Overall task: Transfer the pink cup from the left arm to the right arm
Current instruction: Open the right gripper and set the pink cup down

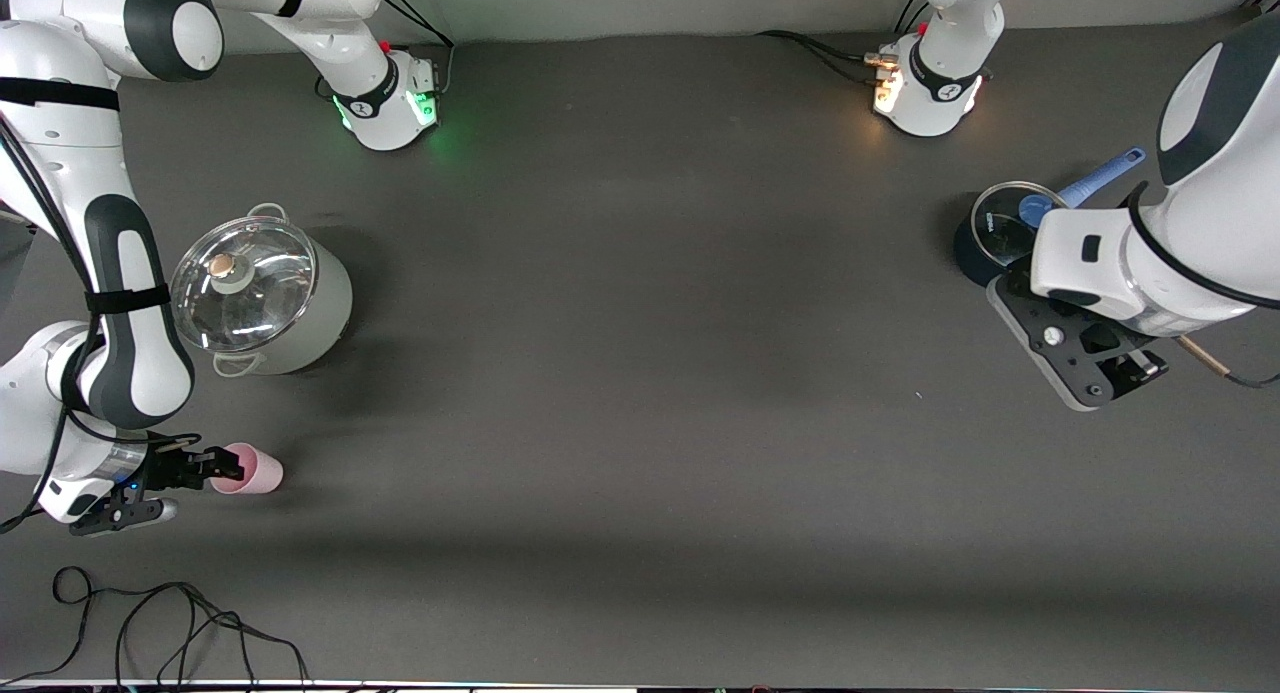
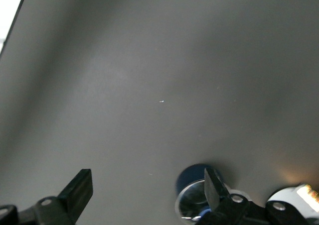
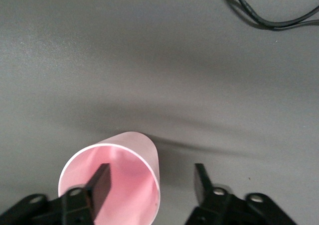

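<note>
smooth tapered pink cup (image 3: 117, 180), matte table (image 1: 640, 373)

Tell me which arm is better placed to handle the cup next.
Right. Its end effector is open at the cup, one finger inside the rim, at the right arm's end of the table. The left end effector waits open near the saucepan.

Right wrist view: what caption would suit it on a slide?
The right tool, open, straddles the pink cup's rim, one finger inside, above the grey table.
</note>
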You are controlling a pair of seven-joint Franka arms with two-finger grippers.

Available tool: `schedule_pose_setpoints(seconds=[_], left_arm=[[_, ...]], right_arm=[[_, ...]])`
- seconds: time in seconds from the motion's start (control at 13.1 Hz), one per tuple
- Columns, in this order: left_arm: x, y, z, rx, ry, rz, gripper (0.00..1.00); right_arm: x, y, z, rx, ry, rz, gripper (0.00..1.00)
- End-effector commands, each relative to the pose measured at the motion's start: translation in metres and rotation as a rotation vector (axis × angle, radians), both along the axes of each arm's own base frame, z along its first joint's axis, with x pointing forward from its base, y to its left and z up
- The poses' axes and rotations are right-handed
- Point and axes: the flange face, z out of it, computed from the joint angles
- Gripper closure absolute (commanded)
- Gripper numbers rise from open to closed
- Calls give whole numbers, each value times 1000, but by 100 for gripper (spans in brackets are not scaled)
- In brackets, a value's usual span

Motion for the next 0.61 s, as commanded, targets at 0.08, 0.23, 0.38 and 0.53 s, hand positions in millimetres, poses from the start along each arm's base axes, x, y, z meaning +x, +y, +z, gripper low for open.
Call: schedule_pose_setpoints(seconds=[0.08, 0.23, 0.38, 0.53], left_arm=[[-12, -11, 12, 42, -48, 410, 0], [-16, -20, 11, 17, -22, 546, 0], [-23, -23, 7, 44, 15, 572, 0], [-22, -21, 5, 40, 23, 558, 0]], right_arm=[[-7, 6, 59, 1, 53, 37, 1], [-21, 7, 117, -50, 107, 61, 1], [-34, 27, 171, -73, 152, 35, 1], [-44, 66, 202, -139, 204, -19, 1]])
